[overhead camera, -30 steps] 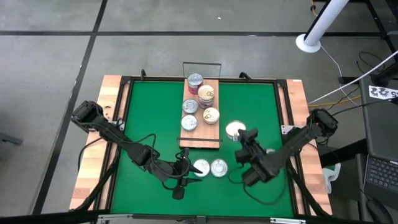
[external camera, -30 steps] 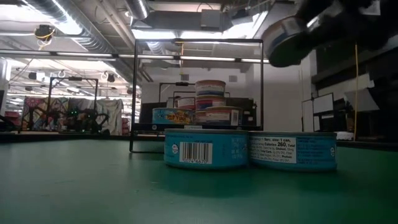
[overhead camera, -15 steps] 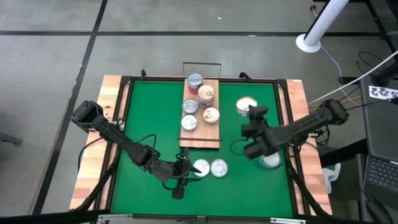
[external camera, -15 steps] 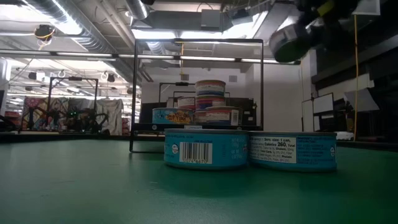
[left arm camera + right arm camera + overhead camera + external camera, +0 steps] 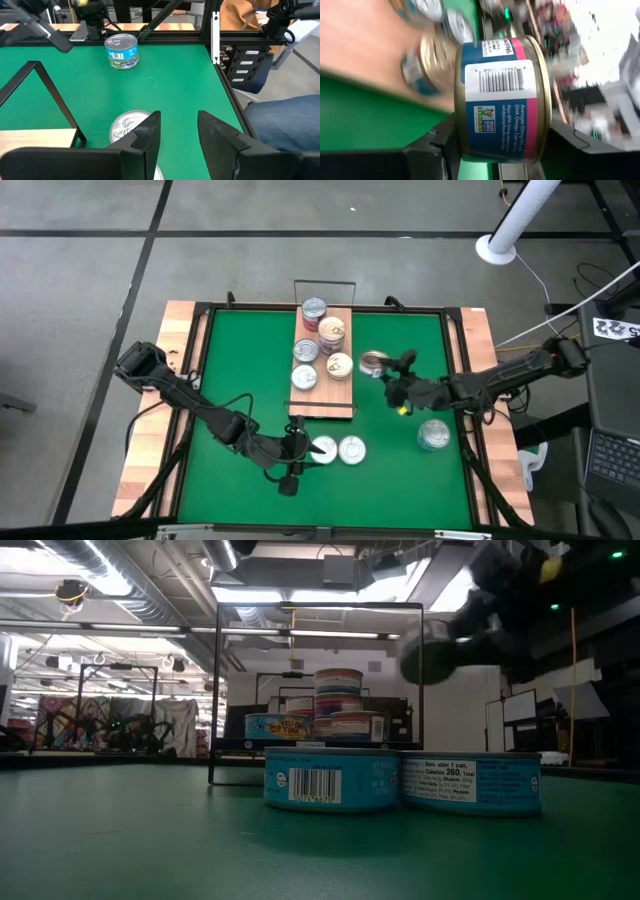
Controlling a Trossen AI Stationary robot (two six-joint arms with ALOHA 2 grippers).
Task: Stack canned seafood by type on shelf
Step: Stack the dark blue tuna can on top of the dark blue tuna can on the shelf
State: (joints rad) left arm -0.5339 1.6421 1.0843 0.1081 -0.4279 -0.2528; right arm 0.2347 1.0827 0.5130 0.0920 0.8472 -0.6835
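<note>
My right gripper (image 5: 385,375) jaws clamp blue-pink labelled round tin (image 5: 373,363), beside light-brown wood-grain shelf (image 5: 322,408); next: lower onto matching stack. Left gripper (image 5: 298,452) jaws open, idle.

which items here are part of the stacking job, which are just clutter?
Job:
- tin with blue and pink label, held in right end effector
- shelf with tins on it
- two tins by left end effector
- lone tin on mat

Clutter:
- white pole
- laptop

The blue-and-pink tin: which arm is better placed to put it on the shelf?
The right. Its gripper already holds the blue-and-pink tin beside the shelf; the left gripper hovers open by the mat's two tins.
</note>
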